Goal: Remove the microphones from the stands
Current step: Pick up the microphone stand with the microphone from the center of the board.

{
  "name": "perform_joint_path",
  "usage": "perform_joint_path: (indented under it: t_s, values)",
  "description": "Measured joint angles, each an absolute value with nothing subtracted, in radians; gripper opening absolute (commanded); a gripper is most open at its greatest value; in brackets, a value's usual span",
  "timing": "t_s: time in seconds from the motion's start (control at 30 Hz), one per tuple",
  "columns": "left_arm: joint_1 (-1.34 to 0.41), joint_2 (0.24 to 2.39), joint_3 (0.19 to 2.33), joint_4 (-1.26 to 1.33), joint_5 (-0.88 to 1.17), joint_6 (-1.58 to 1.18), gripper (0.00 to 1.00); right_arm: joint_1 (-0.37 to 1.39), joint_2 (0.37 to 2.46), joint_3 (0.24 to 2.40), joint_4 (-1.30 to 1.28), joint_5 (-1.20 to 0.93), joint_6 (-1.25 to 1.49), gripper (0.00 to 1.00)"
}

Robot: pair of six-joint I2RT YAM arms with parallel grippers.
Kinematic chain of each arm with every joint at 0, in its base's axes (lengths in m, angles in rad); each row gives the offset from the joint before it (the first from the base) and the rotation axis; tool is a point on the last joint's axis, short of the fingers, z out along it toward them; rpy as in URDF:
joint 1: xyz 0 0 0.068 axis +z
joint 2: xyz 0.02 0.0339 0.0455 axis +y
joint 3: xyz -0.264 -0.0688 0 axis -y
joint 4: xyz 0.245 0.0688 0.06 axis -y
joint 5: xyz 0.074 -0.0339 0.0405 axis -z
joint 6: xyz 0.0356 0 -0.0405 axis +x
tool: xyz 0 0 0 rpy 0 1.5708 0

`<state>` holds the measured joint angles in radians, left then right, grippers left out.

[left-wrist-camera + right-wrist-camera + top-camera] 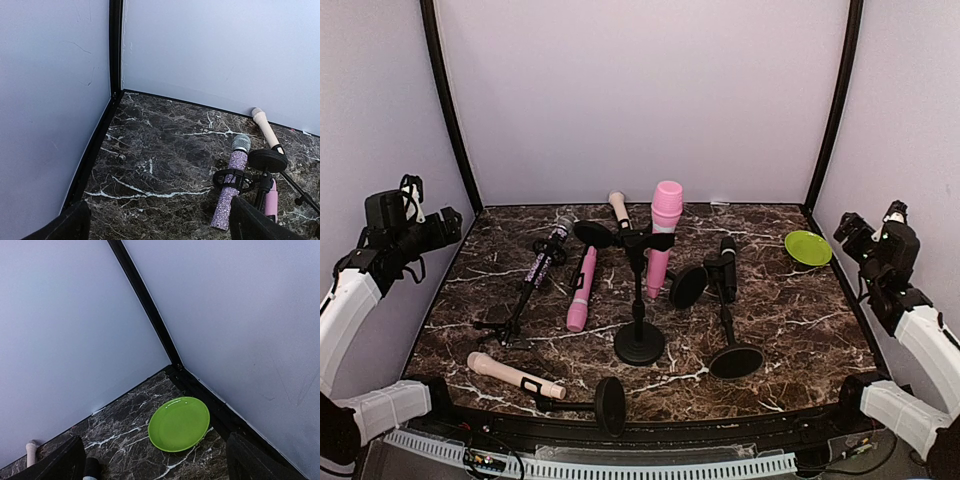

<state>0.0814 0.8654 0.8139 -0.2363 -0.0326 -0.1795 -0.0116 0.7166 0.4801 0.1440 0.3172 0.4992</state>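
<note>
Judging from the layout, nothing done yet. At the left edge of the top view, left gripper (446, 227), raised clear of the table (790, 310), fingers (75, 225) spread wide, holding nothing. At the right edge, right gripper (852, 229), likewise raised, fingers (65, 460) wide apart, empty, looking down on the plate (807, 247) in the far right corner.

At frame centre, pink mic (665, 230): upright, head up, clipped at the top of the stand (639, 343) with the round base. Probably the target, being the tallest and most central, but not certain. Also clipped, as far as visible: glitter mic (544, 262) left of centre on a tipped stand, black mic (728, 262) right of centre, beige mic (505, 371) at lower left on a stand lying flat. Left of the stand, flat pink mic (581, 295) on the table; clipped or loose, cannot tell.

Left to do, then, the whole job: bring a gripper in from the edge, close on the mic body, ease it out of the clip, perhaps with the other gripper steadying the stand. Well apart from every mic, both grippers.
</note>
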Motion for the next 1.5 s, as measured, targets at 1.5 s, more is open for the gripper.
perform_joint_path:
  t_s: [1.5]
  values:
    - [-0.574,1.19,0.958,0.117,0.751,-0.012,0.98,0.728,1.185,0.968,0.133,-0.557,0.364,0.99]
